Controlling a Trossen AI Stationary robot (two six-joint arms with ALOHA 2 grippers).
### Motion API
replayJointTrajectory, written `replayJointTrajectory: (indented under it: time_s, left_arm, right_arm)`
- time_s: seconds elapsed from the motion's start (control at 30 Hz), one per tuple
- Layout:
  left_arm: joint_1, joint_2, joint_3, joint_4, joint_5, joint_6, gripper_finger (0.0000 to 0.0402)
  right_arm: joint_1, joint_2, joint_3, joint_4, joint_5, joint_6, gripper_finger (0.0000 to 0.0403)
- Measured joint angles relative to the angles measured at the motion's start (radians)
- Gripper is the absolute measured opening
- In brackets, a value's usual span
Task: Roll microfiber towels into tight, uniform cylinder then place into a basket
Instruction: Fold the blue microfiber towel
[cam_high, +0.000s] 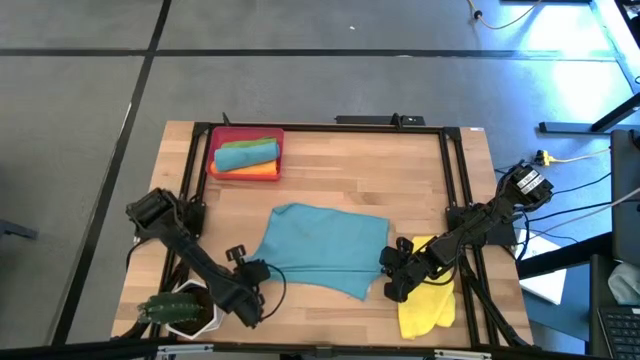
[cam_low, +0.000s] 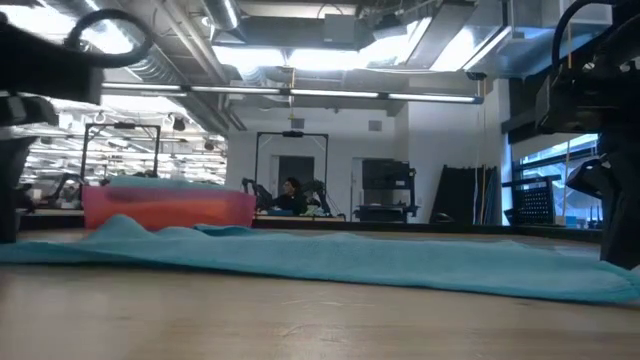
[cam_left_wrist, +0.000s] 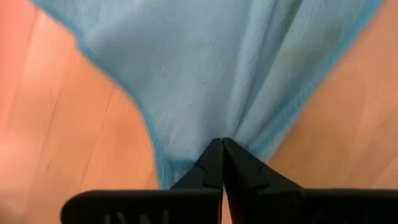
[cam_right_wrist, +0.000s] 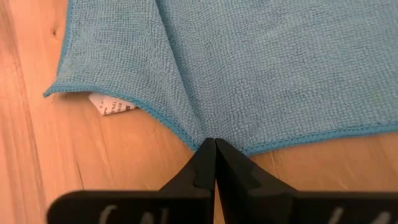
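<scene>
Both grippers, left (cam_high: 262, 268) and right (cam_high: 384, 262), pinched the near left corner and right edge of the blue towel (cam_high: 325, 240) spread mid-table; judged best to lift evenly and roll tight toward the far basket (cam_high: 214, 150).

Robotics lab or workshop — open industrial hall, exposed ceiling ducts (cam_low: 190, 40), strip lights (cam_low: 300, 92), black metal frames (cam_low: 292, 170) and more rigs behind wooden table (cam_high: 330, 175) — person (cam_low: 290, 196) seated far back.
</scene>
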Motion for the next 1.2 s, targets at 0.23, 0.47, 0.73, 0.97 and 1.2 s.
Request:
replayJointTrajectory:
  time_s: [0.23,0.47,0.73,0.97,1.2]
  left_arm:
    - [-0.022,-0.002,0.006,-0.047,0.012,-0.067,0.0000]
    - [-0.021,-0.002,0.084,-0.105,-0.103,-0.061,0.0000]
    - [-0.015,-0.003,0.155,-0.110,-0.251,-0.031,0.0000]
    - [-0.002,0.003,0.157,-0.031,-0.259,-0.029,0.0000]
    - [0.035,0.037,0.158,0.024,-0.216,0.041,0.0000]
  right_arm:
    - [0.000,0.000,0.000,-0.003,-0.003,0.000,0.0013]
    - [0.000,0.000,0.011,-0.010,-0.014,-0.004,0.0014]
    - [0.000,0.002,0.082,-0.030,-0.010,-0.072,0.0048]
    - [-0.004,0.002,0.190,-0.245,0.107,-0.114,0.0091]
    - [-0.130,0.002,0.175,-0.426,0.130,-0.113,0.0075]
